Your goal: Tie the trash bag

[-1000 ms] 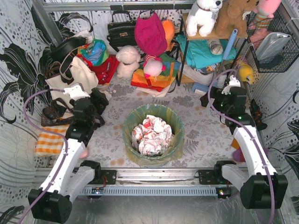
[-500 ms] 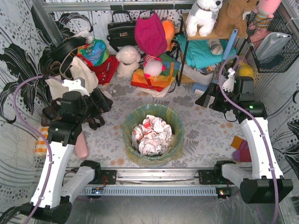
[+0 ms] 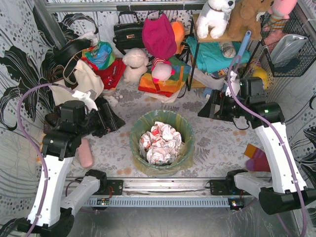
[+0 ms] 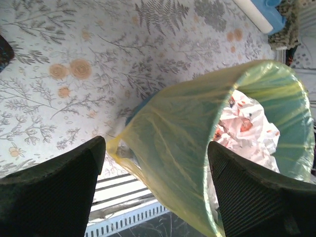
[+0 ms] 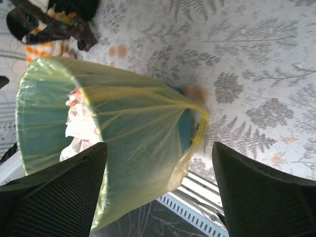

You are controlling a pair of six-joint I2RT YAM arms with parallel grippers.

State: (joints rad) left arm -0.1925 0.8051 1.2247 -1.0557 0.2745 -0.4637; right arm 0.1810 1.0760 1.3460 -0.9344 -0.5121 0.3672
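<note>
Covering the worktop [image 3: 212, 143]: a pale cloth printed with grey ferns and small orange flowers. A metal rail [image 3: 163, 185] runs along its near edge.
Room: you see black-and-white flower-print sheets on both side walls and at the back, with clutter heaped along the far edge.
Trash bag [image 3: 186, 154]: one, thin and yellow-green. It lines the round teal bin [image 5: 184, 131] at the middle of the worktop. Its mouth is open and folded over the rim, and loose plastic hangs down the outside.
Paper waste [image 3: 159, 143]: crumpled white-and-red pieces fill the bag; you cannot count them.
Arms: two, one at each side of the bin.
Left hand [image 3: 106, 121]: your fingers [image 4: 54, 190] are spread wide and grip nothing. The hand hangs left of the bin, apart from the bag.
Right hand [image 3: 213, 107]: likewise spread wide and gripping nothing, beyond the bin to its right and apart from the bag.
Bags at the back: one black handbag [image 3: 128, 32] and one cream tote with black straps [image 3: 81, 74].
Plush toys: a white one [image 3: 216, 15] and a brown one [image 3: 247, 15] sit on top of the rack [image 3: 196, 54], and a cream one [image 3: 134, 64] sits on the worktop. You cannot tell how many more lie in the heap.
Wire basket [image 3: 296, 64]: one, black, on the right wall.
</note>
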